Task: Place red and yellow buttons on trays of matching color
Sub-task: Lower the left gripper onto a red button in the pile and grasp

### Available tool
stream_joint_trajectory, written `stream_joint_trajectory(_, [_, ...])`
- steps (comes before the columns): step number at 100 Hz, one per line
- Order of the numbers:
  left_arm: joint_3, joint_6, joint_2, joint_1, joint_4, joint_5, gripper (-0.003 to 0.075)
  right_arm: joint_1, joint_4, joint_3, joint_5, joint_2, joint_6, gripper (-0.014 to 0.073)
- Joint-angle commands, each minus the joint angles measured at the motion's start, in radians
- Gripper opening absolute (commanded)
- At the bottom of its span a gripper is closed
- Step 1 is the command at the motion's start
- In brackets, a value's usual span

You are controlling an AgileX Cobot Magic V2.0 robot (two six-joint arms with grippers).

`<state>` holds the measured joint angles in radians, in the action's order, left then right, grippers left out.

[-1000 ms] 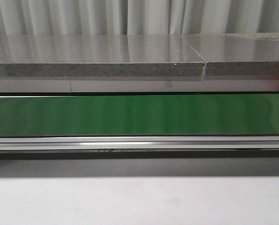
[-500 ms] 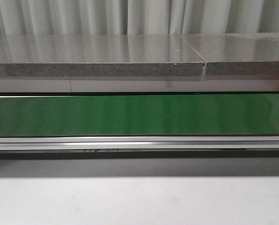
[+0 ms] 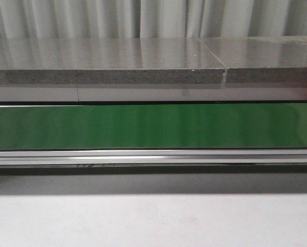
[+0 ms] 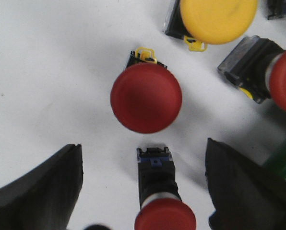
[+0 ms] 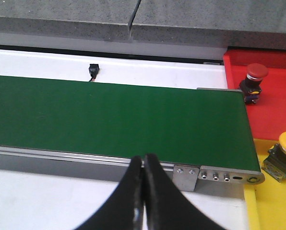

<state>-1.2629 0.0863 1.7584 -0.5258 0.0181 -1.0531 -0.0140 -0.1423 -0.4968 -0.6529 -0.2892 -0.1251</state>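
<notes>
Left wrist view: left gripper [image 4: 143, 191] spread wide, dark fingers [image 4: 42, 191] apart, nothing between the pads but a small red button [image 4: 158, 199] lying on its side on the white table [image 4: 47, 72], long axis running lengthwise between the fingers, cap toward the camera, black body away. Just beyond, a large red mushroom button [image 4: 146, 97] standing upright, cap up, yellow clip at its far edge. Further off, a yellow button [image 4: 218, 18] cap-up, and a third red button [image 4: 272, 72] tipped on its side, cap toward the frame edge, body toward the yellow one. Bare white surface to one side of the large red cap; other side crowded.

Right wrist view: right gripper [image 5: 143, 191] pressed together, fingertips touching, empty, hanging over the near rail of the green conveyor belt [image 5: 109, 120]. Past the belt's end, a red tray [image 5: 277, 96] carrying one red button [image 5: 254, 80] upright, and a yellow tray [image 5: 272, 201] carrying one yellow button [image 5: 283, 158], tilted.

Front view: only the belt, grey countertop [image 3: 117, 62], curtain and a bit of the red tray at the right edge; no buttons or arms visible.
</notes>
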Motion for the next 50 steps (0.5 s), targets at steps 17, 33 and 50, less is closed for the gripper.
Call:
stream_joint_trajectory(17, [-0.053, 0.001, 0.038, -0.004, 0.003, 0.078, 0.0508, -0.001, -0.008, -0.025, 0.069, -0.007, -0.006, -0.0066])
stream_joint_trajectory(33, [-0.067, 0.001, 0.061, -0.004, 0.003, 0.111, 0.0372, -0.001, -0.008, -0.025, 0.069, -0.007, -0.006, -0.0066])
stream_joint_trajectory(50, [-0.067, 0.001, 0.061, -0.004, 0.003, 0.131, 0.0197, -0.001, -0.008, -0.025, 0.07, -0.007, -0.006, -0.0066])
